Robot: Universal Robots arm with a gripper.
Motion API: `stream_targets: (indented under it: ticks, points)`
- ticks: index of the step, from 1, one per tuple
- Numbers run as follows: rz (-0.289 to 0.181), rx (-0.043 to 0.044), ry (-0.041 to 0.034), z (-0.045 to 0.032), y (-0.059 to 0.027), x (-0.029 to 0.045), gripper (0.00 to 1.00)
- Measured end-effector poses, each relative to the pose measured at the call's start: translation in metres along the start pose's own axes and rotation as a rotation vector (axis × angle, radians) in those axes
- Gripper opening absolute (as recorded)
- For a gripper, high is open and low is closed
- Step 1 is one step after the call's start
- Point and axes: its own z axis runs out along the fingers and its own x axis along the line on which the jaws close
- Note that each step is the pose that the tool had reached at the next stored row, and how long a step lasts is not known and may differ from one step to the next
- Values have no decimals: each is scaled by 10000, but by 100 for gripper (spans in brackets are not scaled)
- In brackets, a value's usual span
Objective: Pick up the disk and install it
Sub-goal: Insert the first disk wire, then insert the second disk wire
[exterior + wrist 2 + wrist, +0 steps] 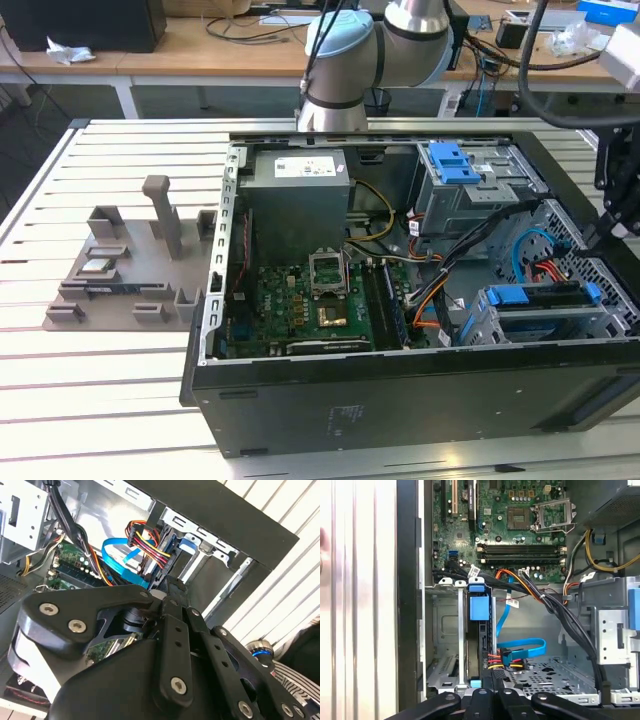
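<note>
Disk (479,630) standing on edge in its cage (445,645) inside the computer case (400,390), the gripper (487,680) just beside it, finger state indiscernible; probably dense, rigid, shock-sensitive, best held by its blue rails.

Ext. view: evenly lit, diffuse overhead light, no hard shadows. Soft shadow under computer case (400,390) on slatted desk (100,380). Mild sheen on case's black front panel. Slight softness overall; edges slightly bowed.

Second wrist view: strong contrast. Slats behind blown out to near white; gripper body (150,670) dark, close, out of focus, faint highlights on screw heads. Case interior mid-bright, sharper.

First wrist view: slats at one side overexposed, washed pink-white. Motherboard (510,525) well lit, crisp. Drive bay (470,645) in shade. Black linkage at frame edge blurred.
</note>
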Motion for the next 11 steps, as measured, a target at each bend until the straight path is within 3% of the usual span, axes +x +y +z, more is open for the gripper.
stream_targets:
  ticks: [11]
  points:
    - [-1,0,-5,-4,0,0,11]
